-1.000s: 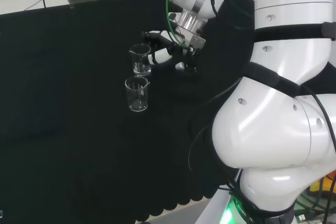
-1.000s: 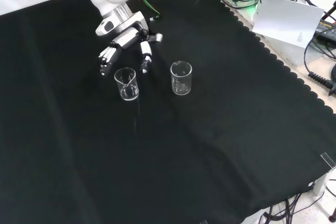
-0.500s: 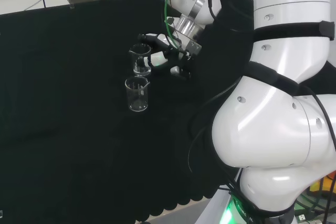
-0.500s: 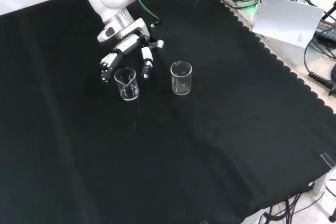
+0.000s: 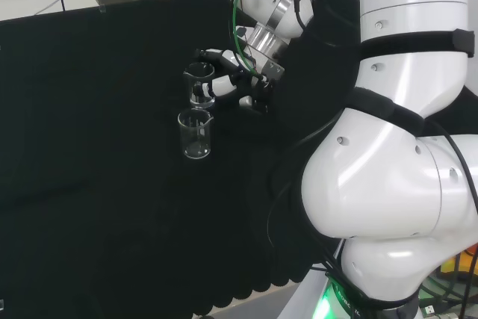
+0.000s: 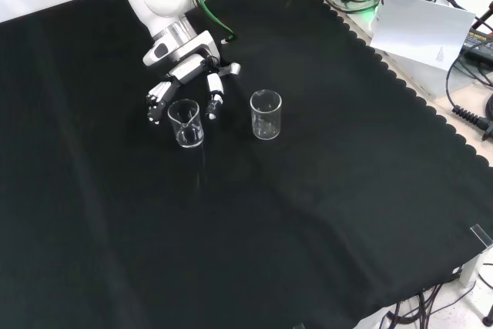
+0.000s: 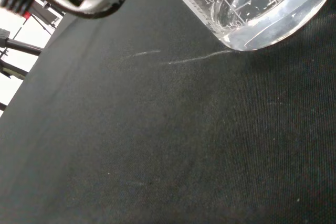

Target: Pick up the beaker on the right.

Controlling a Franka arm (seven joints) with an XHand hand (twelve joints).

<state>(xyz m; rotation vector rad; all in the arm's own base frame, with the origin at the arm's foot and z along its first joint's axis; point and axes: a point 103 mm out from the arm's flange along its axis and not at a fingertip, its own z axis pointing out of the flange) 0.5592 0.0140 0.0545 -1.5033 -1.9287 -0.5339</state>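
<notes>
Closer than a second ago, the black and white hand (image 6: 185, 82) has dropped toward the clear glass beaker (image 6: 186, 122) at the front view's left, its fingers (image 6: 159, 99) spread either side of the rim without closing on it. That beaker stands upright on the black cloth (image 6: 308, 213); a second clear glass beaker (image 6: 266, 114) stands apart to its right. The wrist view shows printed graduation marks on the near beaker's wall (image 7: 220, 3).
</notes>
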